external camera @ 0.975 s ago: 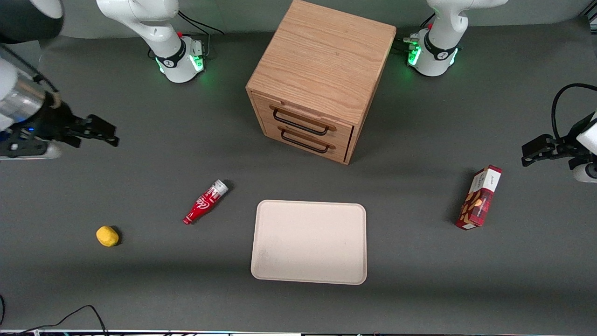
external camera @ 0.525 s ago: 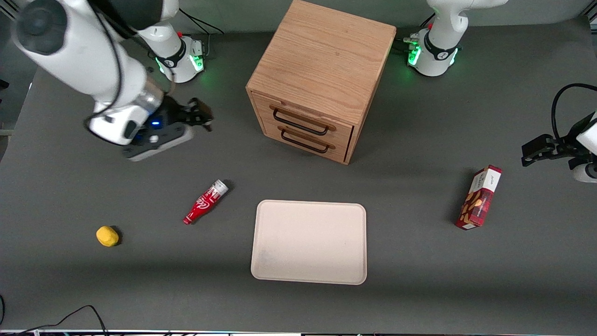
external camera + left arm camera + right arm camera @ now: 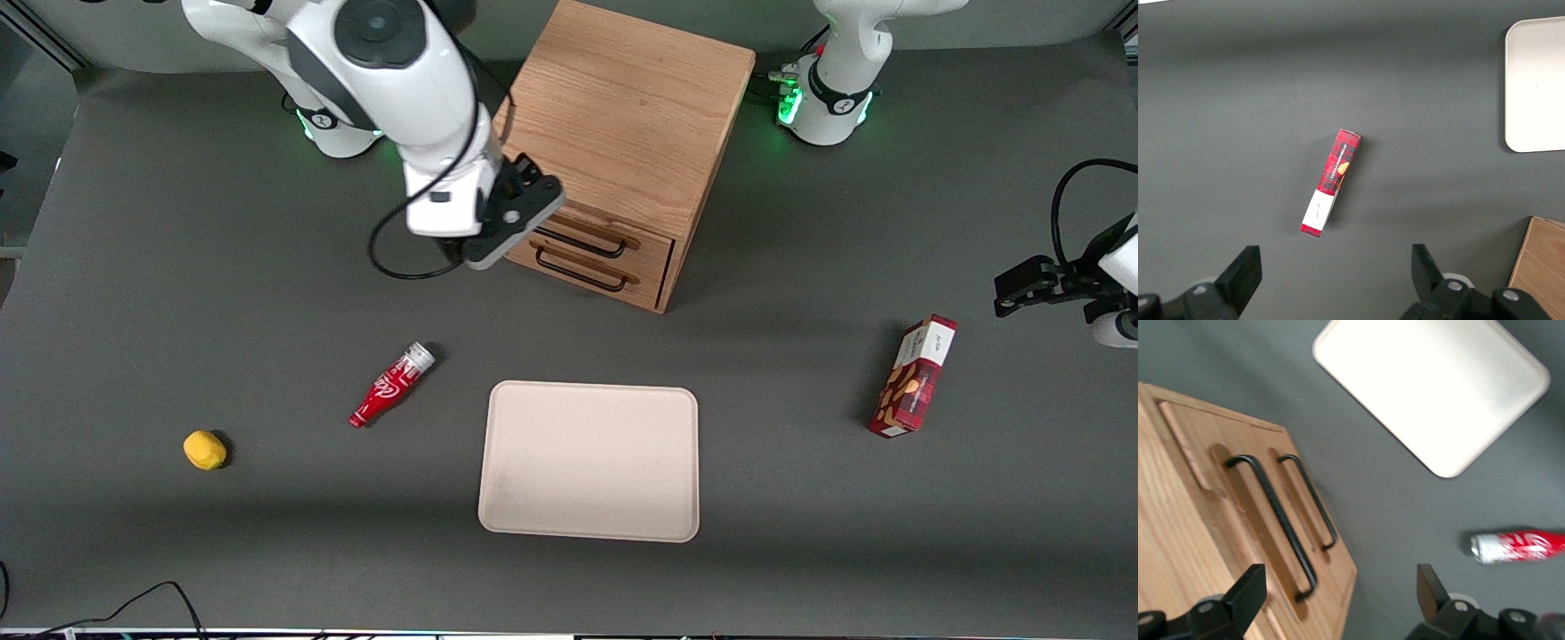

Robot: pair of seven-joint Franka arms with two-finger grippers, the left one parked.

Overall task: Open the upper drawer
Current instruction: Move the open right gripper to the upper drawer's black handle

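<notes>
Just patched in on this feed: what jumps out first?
The oak cabinet, standing farther from the front camera than the cream tray. The gripper, fingers spread open, hangs in front of the upper drawer, whose black handle is ungrasped. A red bottle lies beside the tray.

- The red bottle point(image 3: 391, 385), lying on the table toward the working arm's end, carries white flowing script along its side point(image 3: 1518, 547); the letters cannot be read for certain.
- The red box point(image 3: 916, 375), toward the parked arm's end, has small dark print on its white end panel point(image 3: 1318, 212), too small to read.
- The gripper point(image 3: 524, 191), fingers spread, in front of the cabinet point(image 3: 622, 116), shows no readable marking.
</notes>
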